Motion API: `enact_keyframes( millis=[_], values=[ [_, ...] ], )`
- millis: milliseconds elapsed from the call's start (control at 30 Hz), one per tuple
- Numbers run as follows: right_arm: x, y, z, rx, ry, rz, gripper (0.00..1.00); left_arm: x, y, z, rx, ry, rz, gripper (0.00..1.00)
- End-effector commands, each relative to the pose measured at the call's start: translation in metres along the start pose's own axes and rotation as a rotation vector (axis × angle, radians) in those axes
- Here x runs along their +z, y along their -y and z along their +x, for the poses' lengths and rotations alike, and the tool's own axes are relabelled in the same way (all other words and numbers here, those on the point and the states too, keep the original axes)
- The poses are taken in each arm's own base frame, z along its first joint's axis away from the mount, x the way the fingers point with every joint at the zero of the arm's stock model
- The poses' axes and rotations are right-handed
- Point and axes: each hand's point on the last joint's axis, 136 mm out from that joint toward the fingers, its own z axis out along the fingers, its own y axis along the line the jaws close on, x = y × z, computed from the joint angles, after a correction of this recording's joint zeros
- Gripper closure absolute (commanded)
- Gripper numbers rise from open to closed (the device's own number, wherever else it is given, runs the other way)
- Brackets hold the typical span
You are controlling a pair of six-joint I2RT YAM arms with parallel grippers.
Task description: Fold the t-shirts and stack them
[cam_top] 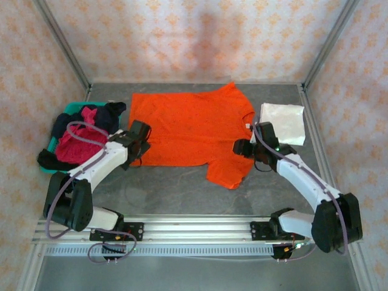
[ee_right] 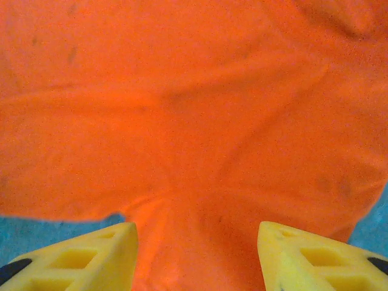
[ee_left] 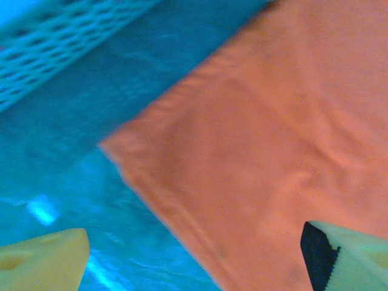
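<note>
My left hand is open over a hem corner of the orange t-shirt, my right hand open above its sleeve. I'd pinch both edges cleanly and lift together.

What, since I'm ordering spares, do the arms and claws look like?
Left arm and right arm: white shells, black joints, each with a looped purple-grey cable. Left claw and right claw: yellow wedge fingers, the right's with rectangular cut-outs.

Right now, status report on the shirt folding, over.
Left gripper open over hem corner of orange t-shirt; right gripper open over its near sleeve. Shirt flat, unfolded. White t-shirt folded, far right. Teal basket left, off the shirt.
</note>
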Motion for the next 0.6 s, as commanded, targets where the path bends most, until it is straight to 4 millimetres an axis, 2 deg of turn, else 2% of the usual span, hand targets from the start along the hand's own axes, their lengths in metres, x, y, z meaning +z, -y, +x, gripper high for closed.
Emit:
enact_keyframes(
  millis=[0, 67, 267, 567],
  values=[
    [-0.009, -0.004, 0.013, 0.016, -0.029, -0.013, 0.45, 0.009, -0.017, -0.013, -0.111, 0.064, -0.036, 0.19],
    [-0.01, -0.004, 0.013, 0.01, -0.034, -0.012, 0.45, 0.015, -0.022, -0.016, -0.146, 0.077, -0.061, 0.27],
    [-0.012, -0.007, 0.01, 0.01, -0.029, -0.016, 0.45, 0.034, -0.026, -0.021, -0.204, 0.088, -0.107, 0.41],
    [-0.015, -0.004, 0.015, 0.013, -0.036, -0.009, 0.45, 0.058, -0.027, -0.01, -0.239, 0.051, -0.15, 0.45]
  ],
)
